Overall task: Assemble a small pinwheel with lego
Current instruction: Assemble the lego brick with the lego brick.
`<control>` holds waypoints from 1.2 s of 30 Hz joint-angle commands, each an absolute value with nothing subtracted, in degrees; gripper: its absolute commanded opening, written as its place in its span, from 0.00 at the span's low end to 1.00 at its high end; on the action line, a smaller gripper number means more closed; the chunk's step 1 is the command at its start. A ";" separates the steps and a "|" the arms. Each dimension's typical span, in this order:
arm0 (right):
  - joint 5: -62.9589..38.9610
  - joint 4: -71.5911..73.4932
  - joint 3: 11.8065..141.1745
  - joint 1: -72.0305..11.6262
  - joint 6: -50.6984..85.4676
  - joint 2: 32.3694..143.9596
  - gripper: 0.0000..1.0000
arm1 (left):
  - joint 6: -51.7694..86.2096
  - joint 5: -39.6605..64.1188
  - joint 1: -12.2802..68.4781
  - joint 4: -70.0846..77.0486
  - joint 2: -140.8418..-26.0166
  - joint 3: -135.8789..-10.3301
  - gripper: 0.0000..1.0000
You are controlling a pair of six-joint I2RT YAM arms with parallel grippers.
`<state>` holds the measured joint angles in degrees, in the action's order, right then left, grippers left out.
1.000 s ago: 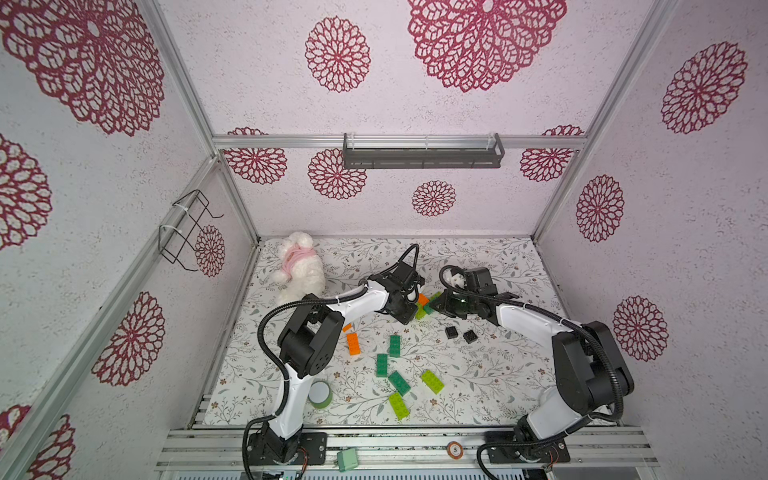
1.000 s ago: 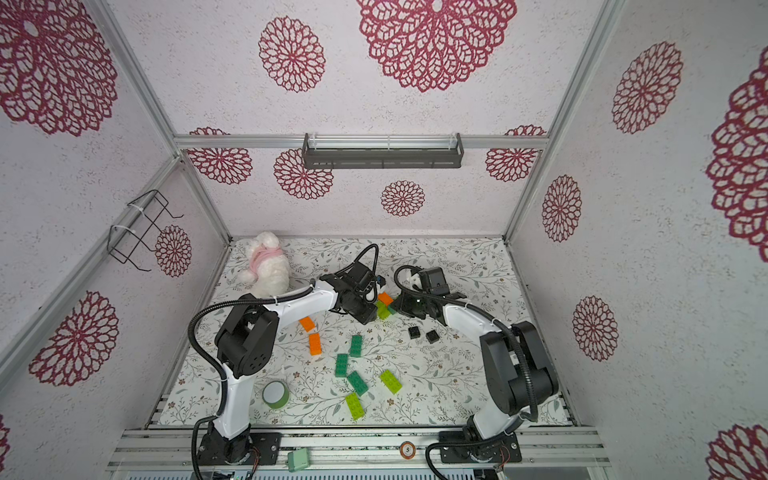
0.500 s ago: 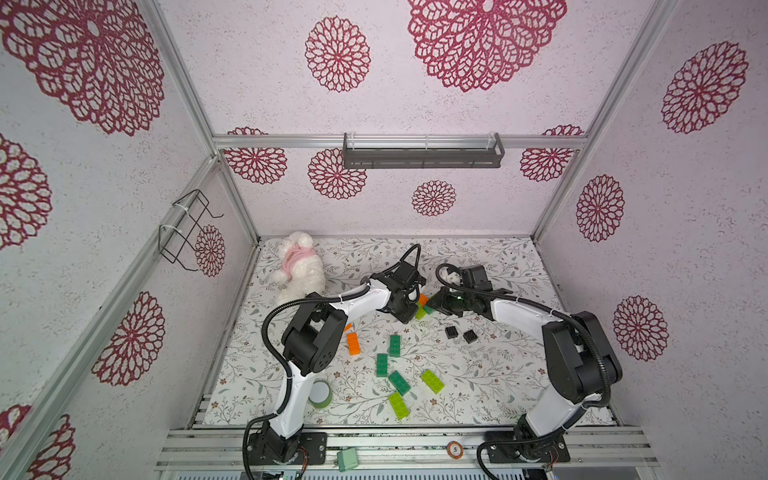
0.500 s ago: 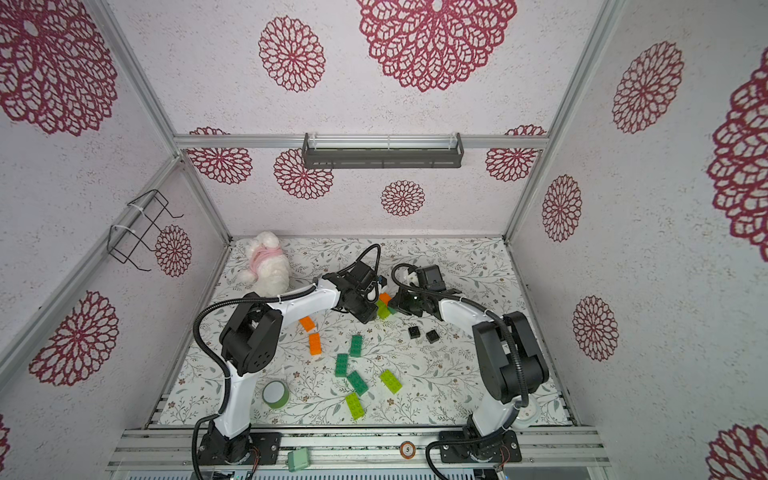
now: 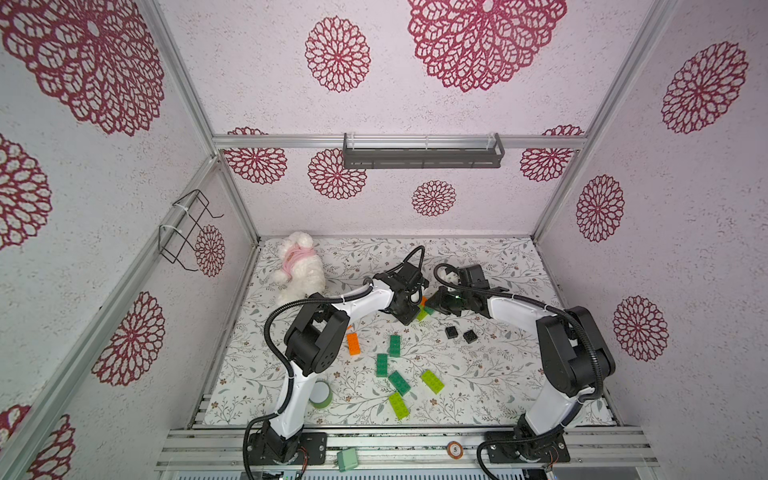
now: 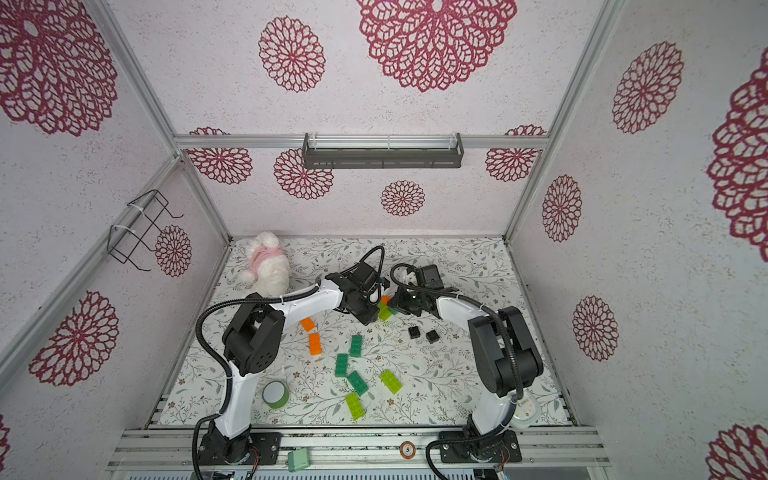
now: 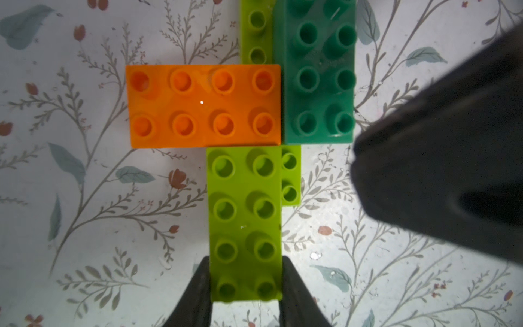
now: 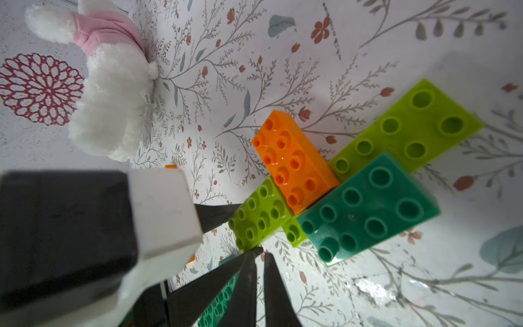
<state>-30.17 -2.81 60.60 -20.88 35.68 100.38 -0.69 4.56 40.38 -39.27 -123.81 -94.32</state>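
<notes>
1. At the middle of the tabletop (image 5: 498, 374), in both top views, the lego pinwheel (image 5: 422, 313) (image 6: 384, 312) lies between left tool (image 5: 413, 316) and right tool (image 5: 432, 304).
2. Left wrist: left tool clamps one end of its lime green brick (image 7: 244, 203), beside the orange brick (image 7: 203, 106) and dark green brick (image 7: 319, 85).
3. Right wrist: right tool (image 8: 261, 254) closed, empty, tips just beside that lime brick.

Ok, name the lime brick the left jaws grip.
The top-layer lime brick butting the orange brick; a lower lime brick lies beneath; two loose lime bricks lie apart.
</notes>
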 commanded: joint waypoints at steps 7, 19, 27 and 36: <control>-31.11 -0.63 63.82 -20.68 37.57 103.66 0.10 | 0.53 3.96 40.85 -39.36 -125.53 -95.12 0.32; -31.75 1.50 65.88 -21.08 39.06 108.10 0.10 | 0.71 4.34 40.87 -39.20 -125.73 -95.46 0.32; -31.65 1.91 66.43 -21.64 39.15 109.43 0.10 | 0.70 4.61 40.96 -39.18 -125.72 -95.57 0.32; -29.10 1.67 63.59 -21.67 38.72 109.48 0.09 | 0.70 3.92 40.93 -39.09 -125.77 -95.78 0.33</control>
<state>-31.27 2.13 64.79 -21.39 38.63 109.62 0.93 4.14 40.62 -39.22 -124.36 -94.59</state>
